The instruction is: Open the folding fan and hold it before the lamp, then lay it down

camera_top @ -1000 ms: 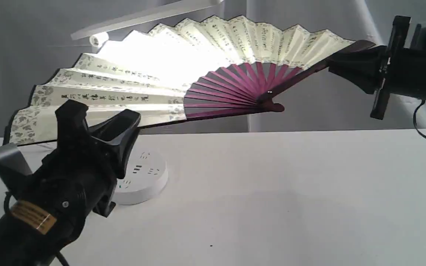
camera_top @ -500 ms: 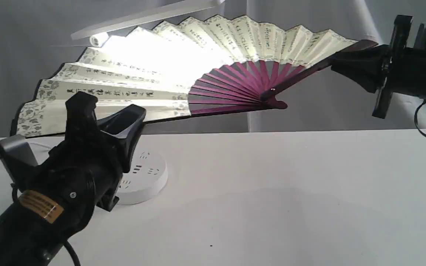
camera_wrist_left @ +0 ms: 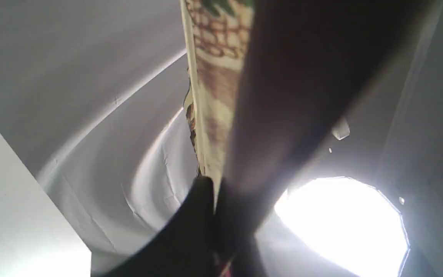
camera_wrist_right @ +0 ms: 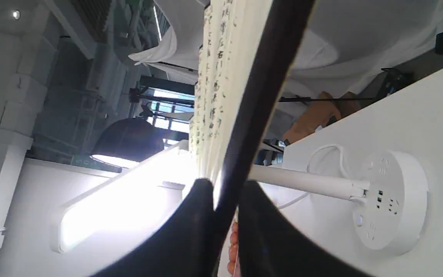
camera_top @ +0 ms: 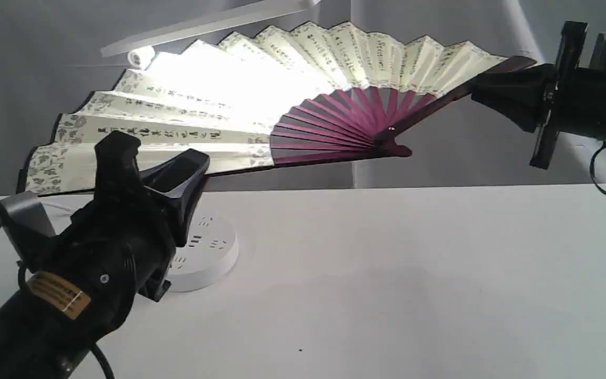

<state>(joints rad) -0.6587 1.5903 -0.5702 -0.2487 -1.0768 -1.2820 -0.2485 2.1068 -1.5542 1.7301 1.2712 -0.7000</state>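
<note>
- Both guards of the folding fan (camera_top: 240, 100) were clamped as I held it spread open above the tabletop (camera_top: 413, 273).
- My left end effector (camera_top: 155, 160) closed on one guard, the right end effector (camera_top: 479, 87) on the other.
- Its leaf glowed before the lit lamp (camera_top: 205, 252), base on the tabletop.

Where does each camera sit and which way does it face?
Exterior view: low at the table, facing the backdrop; shows left end effector and right end effector gripping the folding fan.
Left wrist view: behind its fingers, looking along the fan's edge.
Right wrist view: behind its fingers, looking along the fan toward the lamp.
Exterior and right wrist views share the lamp's base.
</note>
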